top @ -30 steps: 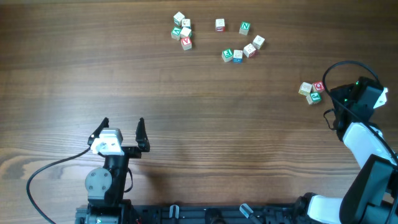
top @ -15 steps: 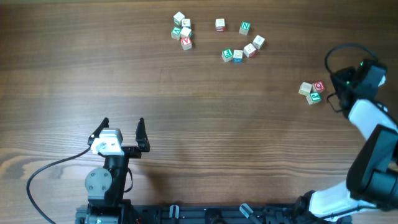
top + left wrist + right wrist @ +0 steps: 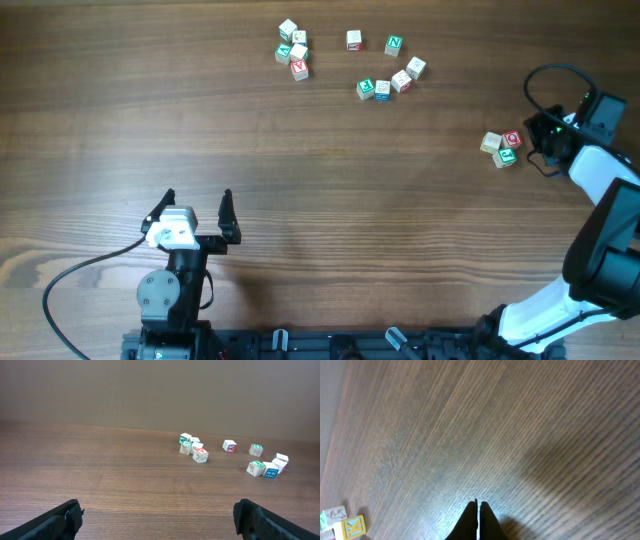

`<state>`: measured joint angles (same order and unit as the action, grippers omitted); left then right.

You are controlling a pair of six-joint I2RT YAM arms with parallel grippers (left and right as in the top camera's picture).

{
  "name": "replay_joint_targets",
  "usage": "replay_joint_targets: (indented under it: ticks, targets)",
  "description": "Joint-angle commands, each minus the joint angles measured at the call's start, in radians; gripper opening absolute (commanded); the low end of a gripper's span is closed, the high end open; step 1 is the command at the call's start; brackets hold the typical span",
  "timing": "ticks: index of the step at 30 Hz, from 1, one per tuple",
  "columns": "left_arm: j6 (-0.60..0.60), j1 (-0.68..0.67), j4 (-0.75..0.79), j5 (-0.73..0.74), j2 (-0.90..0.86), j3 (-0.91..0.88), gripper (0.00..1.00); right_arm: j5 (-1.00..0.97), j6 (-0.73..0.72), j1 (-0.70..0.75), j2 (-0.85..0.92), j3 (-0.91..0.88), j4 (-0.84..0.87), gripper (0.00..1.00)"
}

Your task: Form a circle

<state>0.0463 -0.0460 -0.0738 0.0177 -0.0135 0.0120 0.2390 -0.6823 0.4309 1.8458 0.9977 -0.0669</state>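
Small lettered wooden blocks lie on the far part of the table. A tight cluster (image 3: 292, 48) sits at the far left, a single block (image 3: 353, 39) and a green N block (image 3: 394, 44) beside it, and a curved row (image 3: 390, 82) below them. A group of three blocks (image 3: 502, 146) lies apart at the right. My right gripper (image 3: 543, 138) is shut on nothing, just right of that group, its tips (image 3: 478, 505) over bare wood with the three blocks (image 3: 341, 522) at the lower left. My left gripper (image 3: 198, 208) stands open and empty near the front edge, and the far blocks (image 3: 194, 448) show beyond it.
The brown wooden table (image 3: 320, 230) fills the view. A black cable (image 3: 70, 280) trails from the left arm's base at the front left. The right arm (image 3: 610, 200) runs along the table's right edge.
The right arm has shifted slightly toward the far side, keeping its shut gripper level with the three-block group. The left arm and all blocks have stayed put.
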Motion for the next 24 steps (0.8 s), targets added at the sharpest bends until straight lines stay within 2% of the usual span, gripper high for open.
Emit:
replay_joint_targets:
  ticks: [1, 8, 24]
  targets:
    - [0.006, -0.005, -0.001, 0.016, 0.008, -0.006, 1.00, 0.065, 0.053, 0.008, 0.016, 0.016, 0.002, 0.04]
    - [0.006, -0.005, -0.001, 0.016, 0.008, -0.006, 1.00, 0.118, 0.077, 0.008, 0.069, 0.016, 0.074, 0.04]
    - [0.006, -0.005, -0.001, 0.016, 0.008, -0.006, 1.00, 0.189, 0.099, 0.008, 0.069, 0.016, 0.066, 0.04]
